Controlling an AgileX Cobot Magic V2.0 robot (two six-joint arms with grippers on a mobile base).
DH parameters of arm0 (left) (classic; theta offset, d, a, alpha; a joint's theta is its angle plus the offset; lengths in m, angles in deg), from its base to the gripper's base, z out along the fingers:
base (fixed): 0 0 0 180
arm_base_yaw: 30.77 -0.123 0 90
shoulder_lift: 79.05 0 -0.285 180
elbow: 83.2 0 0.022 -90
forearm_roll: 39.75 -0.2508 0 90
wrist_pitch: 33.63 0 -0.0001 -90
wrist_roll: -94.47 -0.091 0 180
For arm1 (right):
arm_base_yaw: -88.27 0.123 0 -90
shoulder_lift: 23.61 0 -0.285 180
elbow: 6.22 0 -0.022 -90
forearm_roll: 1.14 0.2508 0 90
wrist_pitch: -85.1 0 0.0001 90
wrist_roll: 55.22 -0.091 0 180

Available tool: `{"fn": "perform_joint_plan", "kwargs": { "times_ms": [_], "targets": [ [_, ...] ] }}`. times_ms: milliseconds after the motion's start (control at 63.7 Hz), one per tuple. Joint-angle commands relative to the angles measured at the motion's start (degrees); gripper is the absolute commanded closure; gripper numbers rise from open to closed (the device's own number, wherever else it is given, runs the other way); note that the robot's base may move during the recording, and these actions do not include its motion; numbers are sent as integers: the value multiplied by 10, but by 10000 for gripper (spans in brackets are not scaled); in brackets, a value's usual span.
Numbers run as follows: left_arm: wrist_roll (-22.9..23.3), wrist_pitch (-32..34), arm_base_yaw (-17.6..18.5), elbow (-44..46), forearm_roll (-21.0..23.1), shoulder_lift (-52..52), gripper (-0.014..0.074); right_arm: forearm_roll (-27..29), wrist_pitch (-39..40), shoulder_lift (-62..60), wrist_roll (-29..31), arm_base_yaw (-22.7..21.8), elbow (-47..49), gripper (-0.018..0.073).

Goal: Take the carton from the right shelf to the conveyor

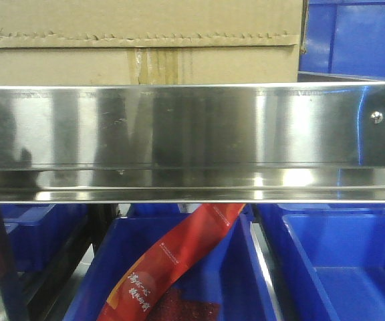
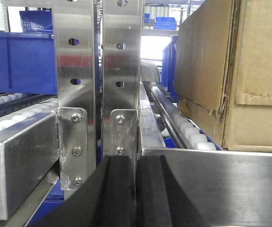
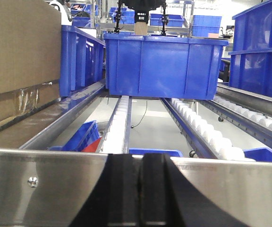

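The brown carton [image 1: 146,40] stands on the right shelf behind its shiny steel front rail [image 1: 179,134], taped seam facing me. In the left wrist view the carton [image 2: 249,71] rises at the right on the white rollers. My left gripper [image 2: 135,163] is shut and empty, low in front of the rail [image 2: 221,184], left of the carton. In the right wrist view the carton [image 3: 18,56] fills the left side. My right gripper [image 3: 141,158] is shut and empty in front of the rail [image 3: 46,189], right of the carton. The conveyor is out of view.
Two perforated steel uprights [image 2: 122,71] stand just ahead of the left gripper. A blue bin [image 3: 162,66] sits further back on the roller lanes [image 3: 202,130]. Below the shelf are blue bins [image 1: 339,267], one with a red packet [image 1: 172,261].
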Motion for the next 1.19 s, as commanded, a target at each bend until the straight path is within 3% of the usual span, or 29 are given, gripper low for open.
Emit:
{"fn": "perform_joint_plan", "kwargs": {
  "times_ms": [0,612,1052,1178],
  "targets": [
    [0,6,4,1,2,-2,582,0,13,-2,-1,1,1,627],
    [0,9,4,1,2,-2,582,0,13,-2,-1,1,1,627],
    [0,102,4,1,4,-2,582,0,60,-2,-1,1,1,627],
    [0,63,4,35,4,-2,582,0,47,-2,-1,1,13,627]
  ]
}}
